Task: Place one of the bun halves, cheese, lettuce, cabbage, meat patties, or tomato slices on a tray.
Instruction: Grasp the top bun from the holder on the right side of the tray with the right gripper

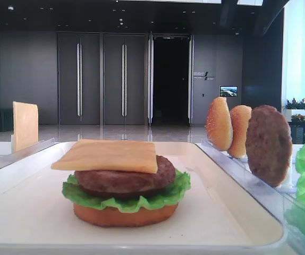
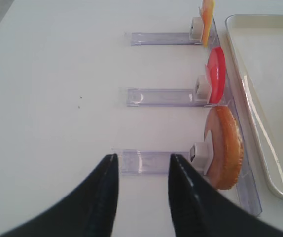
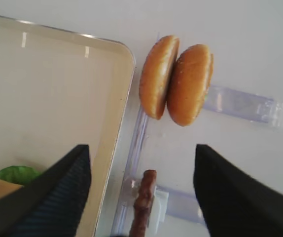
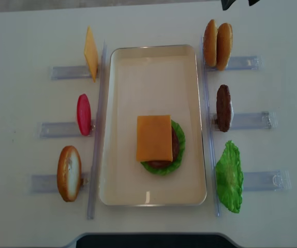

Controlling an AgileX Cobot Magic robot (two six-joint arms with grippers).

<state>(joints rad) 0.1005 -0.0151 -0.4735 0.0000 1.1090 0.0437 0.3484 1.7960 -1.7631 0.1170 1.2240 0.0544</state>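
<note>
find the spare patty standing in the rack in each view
Exterior high: patty upright at right, nearest of three discs.
Right wrist: bottom centre, edge-on, right of the tray.
Left wrist: not in it.
Realsense: right of tray, middle rack.
Shared landmark: the two buns just beyond it.

Cheese [image 4: 154,138] atop patty [image 1: 125,179] and lettuce [image 1: 126,196] on white tray [image 4: 153,64]; sesame bun halves [image 4: 217,44] upright beside it.

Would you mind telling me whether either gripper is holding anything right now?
Nothing is held: the left gripper and right gripper both stand open and empty.
</note>
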